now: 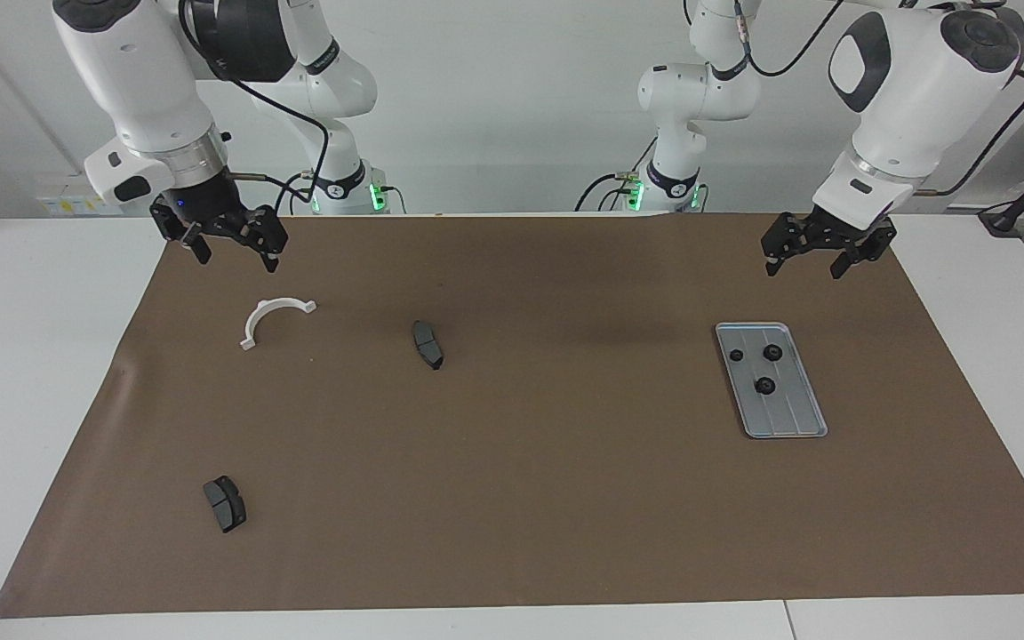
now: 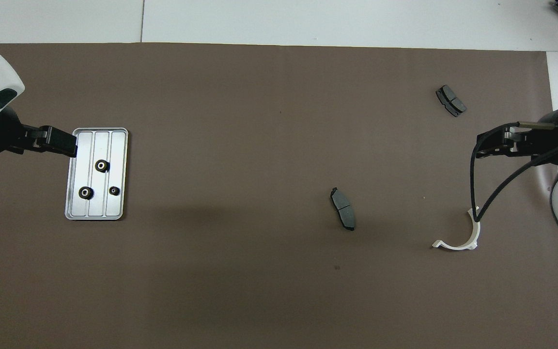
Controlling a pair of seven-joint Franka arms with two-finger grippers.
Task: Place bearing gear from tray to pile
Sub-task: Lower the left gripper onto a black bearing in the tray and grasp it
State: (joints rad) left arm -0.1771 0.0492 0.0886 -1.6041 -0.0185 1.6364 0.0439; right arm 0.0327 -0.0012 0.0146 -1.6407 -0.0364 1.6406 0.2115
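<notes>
The silver-grey ridged tray (image 1: 789,414) lies on the brown mat toward the left arm's end; it also shows in the overhead view (image 2: 114,145). Three black bearing gears sit on it: two larger ones (image 1: 772,353) (image 1: 765,385) and a smaller one (image 1: 737,355). The pile is scattered toward the right arm's end: a white half-ring bracket (image 1: 259,317) and two dark brake pads (image 1: 428,345) (image 1: 225,504). My left gripper (image 1: 805,265) hangs open and empty in the air by the tray, touching nothing. My right gripper (image 1: 236,256) hangs open and empty close to the bracket.
The brown mat (image 1: 565,498) covers most of the white table. One brake pad (image 2: 343,215) lies near the mat's middle; the other pad (image 2: 451,101) lies farthest from the robots. A black cable loops from the right wrist over the bracket (image 2: 475,232) in the overhead view.
</notes>
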